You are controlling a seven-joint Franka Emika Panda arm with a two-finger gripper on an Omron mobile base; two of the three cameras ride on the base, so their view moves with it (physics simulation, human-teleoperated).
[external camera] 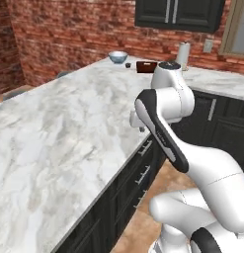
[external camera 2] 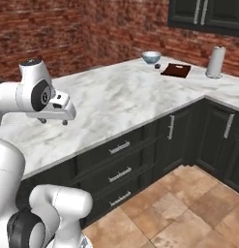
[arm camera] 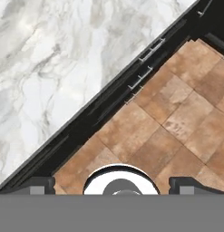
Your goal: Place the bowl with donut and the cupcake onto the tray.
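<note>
gripper (external camera 2: 54, 120) — wide open, empty

Base views: behind my arm, left and right, sharing the marble bench (external camera: 69, 128). Hand view: straight down over the bench edge and floor (arm camera: 177, 113).

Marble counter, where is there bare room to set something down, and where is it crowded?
The wide marble counter lies bare from its front edge above the drawers back toward the brick wall. The crowded patch is the far corner: the bowl, a small dark item, the tray and the paper-towel roll line up there.
</note>
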